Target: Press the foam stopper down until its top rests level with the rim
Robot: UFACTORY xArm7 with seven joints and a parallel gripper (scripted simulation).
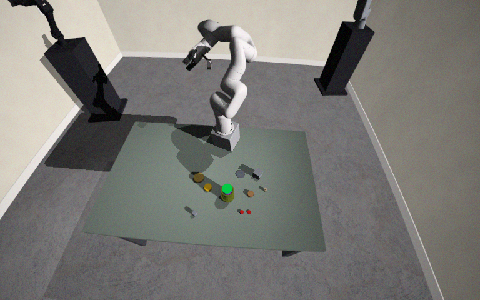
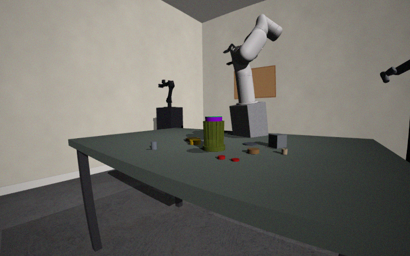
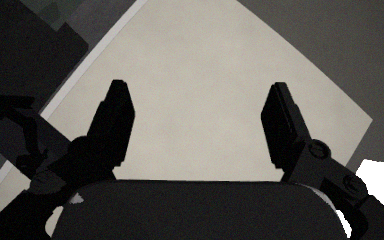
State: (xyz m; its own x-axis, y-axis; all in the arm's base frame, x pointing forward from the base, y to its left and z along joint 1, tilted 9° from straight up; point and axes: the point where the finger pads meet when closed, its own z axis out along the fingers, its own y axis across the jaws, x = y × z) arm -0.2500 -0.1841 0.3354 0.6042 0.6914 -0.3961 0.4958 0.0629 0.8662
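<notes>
Tool fingers nearest the lens in wrist view, spread wide, nothing between, only pale wall beyond. Tool (image 1: 199, 60) raised high on the white arm (image 1: 231, 75), well apart from and far above the olive jar (image 2: 213, 135), upright on the counter (image 2: 302, 181). Foam stopper (image 2: 213, 119), purple-sided with green top, standing proud of jar rim; two red discs (image 2: 221, 157) near jar foot, far below tool.

A bare robotics test room: a white arm (image 1: 231, 81) bolted to a grey pedestal (image 1: 231, 143) on a green desk (image 1: 148, 197), black pedestals (image 1: 81, 74) carrying dark arms in the corners, plain cream walls, grey carpet, and a cork board (image 2: 264, 81).
</notes>
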